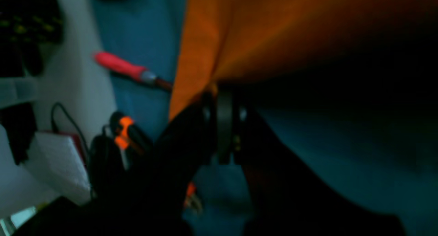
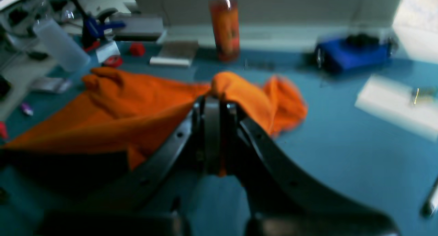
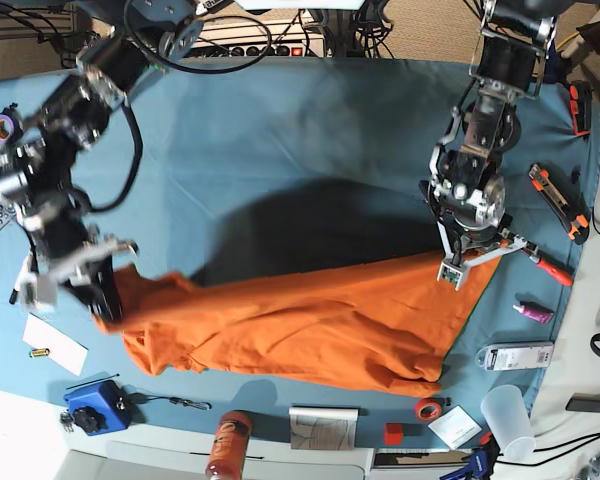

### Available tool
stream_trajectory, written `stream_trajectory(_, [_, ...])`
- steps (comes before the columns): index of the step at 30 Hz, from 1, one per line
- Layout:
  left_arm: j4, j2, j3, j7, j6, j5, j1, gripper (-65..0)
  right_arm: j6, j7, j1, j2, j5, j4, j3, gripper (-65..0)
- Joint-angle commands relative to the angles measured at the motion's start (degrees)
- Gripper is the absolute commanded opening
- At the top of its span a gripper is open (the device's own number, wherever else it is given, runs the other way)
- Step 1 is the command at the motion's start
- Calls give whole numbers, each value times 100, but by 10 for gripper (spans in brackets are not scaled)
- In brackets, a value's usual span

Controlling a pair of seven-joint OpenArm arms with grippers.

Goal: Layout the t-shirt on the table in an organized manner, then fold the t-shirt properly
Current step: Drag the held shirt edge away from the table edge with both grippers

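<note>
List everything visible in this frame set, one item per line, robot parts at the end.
t-shirt: 1, orange, stretched between both grippers, lifted at its two ends.
table: 1, teal cloth cover, under everything.
bottle: 1, orange, near edge.
blue box: 1, blue, near-left corner of the base view.
paper slip: 1, white, beside the blue box.
plastic cup: 1, clear, near-right corner.
red-handled tool: 1, right side.
utility knife: 1, orange and black, right edge.
left gripper: 1, black, shut on the shirt.
right gripper: 1, black, shut on the shirt.
</note>
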Motion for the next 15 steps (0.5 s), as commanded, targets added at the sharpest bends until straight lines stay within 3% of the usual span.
stream_trajectory(1, [315,-46,-37,70,2,66,33,-650,24,131,-37,81,208,195,170,-650])
stream_trajectory(4, [835,-48,-39,52,4,63,345,-650,107,-170,-605,201,461,439,389,-650])
stream_trajectory(6, [979,-48,-42,35,4,59,511,-650,125,-181,-984,356,302,586,444,-650])
stream_trajectory(9, [994,-48,-39,85,0,63,778,-650,-153,-210,-1381,435,291,717,780,-650])
stream_trajectory(11, [997,-48,-42,79,-2,66,981,-650,52,-446,-1744,557,929,778,885,-650])
stream_trajectory(13, [997,-52,-42,76,0,85,1147,-650,197,-385,-1982,699,774,846,992,-650])
stream_trajectory(15, [997,-50,-42,79,2,223,1294,-650,-151,-129,-1991,723,402,850,1392,-650])
